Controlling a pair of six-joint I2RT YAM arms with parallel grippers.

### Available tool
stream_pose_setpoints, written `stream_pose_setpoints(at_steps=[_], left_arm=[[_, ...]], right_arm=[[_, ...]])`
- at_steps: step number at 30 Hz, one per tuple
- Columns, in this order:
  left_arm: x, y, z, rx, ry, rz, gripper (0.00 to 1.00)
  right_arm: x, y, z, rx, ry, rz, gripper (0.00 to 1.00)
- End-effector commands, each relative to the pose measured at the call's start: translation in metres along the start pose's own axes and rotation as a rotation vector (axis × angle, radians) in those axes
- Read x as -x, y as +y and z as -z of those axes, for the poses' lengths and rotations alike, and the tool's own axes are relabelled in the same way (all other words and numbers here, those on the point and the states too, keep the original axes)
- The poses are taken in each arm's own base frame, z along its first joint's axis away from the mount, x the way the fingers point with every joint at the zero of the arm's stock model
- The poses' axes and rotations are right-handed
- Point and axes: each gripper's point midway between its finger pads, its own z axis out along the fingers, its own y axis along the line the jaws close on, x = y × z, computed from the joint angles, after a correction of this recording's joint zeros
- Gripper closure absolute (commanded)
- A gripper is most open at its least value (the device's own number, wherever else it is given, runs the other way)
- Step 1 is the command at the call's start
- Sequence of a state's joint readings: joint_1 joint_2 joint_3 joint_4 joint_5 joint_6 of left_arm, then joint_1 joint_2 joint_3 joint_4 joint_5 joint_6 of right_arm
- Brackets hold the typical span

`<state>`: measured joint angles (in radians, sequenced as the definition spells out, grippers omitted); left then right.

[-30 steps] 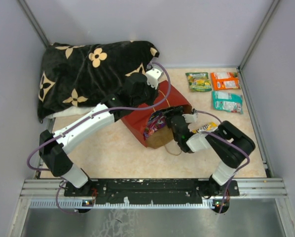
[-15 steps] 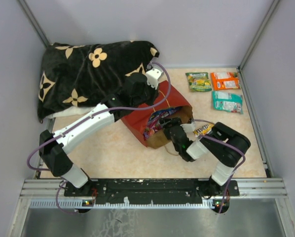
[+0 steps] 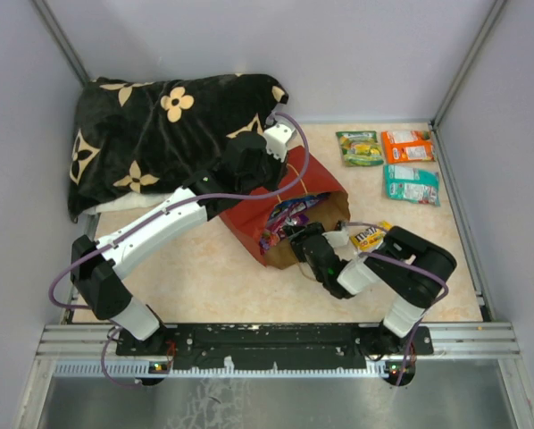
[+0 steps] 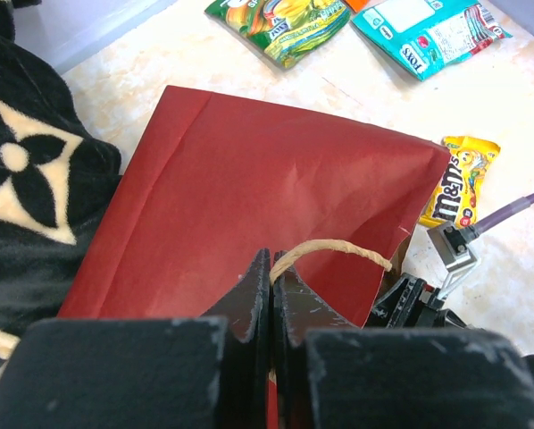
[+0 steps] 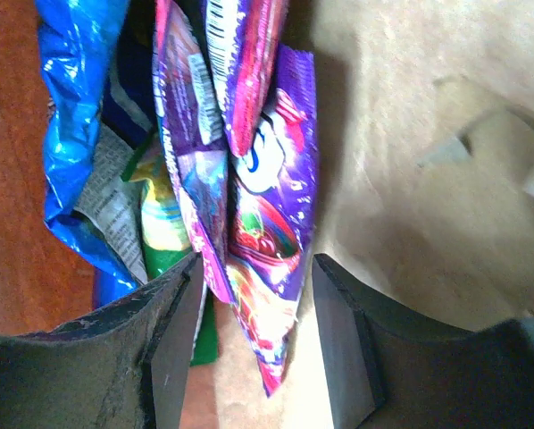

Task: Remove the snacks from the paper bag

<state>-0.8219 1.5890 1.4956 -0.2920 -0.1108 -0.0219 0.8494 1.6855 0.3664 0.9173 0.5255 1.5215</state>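
Observation:
The red paper bag lies on its side, mouth toward my right arm; it also shows in the left wrist view. My left gripper is shut on the bag's tan looped handle. My right gripper is open inside the bag's mouth, its jaws on either side of a purple packet. A blue Doritos bag and a green packet lie beside it. The yellow M&M's pack lies on the table by the bag. Green, orange and teal packets lie at the far right.
The black flower-patterned pillow fills the far left, behind the bag. Grey walls close in the back and both sides of the table.
My right gripper has moved down and left, from above the bag's mouth into it. The M&M's pack now lies free beside it. My left arm has not moved.

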Motion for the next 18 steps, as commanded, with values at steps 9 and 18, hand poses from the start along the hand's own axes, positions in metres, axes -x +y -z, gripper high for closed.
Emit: stream_pose_setpoints(at_steps=[9, 18], left_arm=[[0.021, 0.002, 0.004, 0.003, -0.054, 0.008, 1.0], [0.024, 0.005, 0.007, 0.013, -0.063, 0.004, 1.0]], right_arm=[[-0.001, -0.018, -0.004, -0.083, -0.031, -0.006, 0.5], [-0.015, -0.005, -0.033, -0.027, 0.011, -0.018, 0.71]])
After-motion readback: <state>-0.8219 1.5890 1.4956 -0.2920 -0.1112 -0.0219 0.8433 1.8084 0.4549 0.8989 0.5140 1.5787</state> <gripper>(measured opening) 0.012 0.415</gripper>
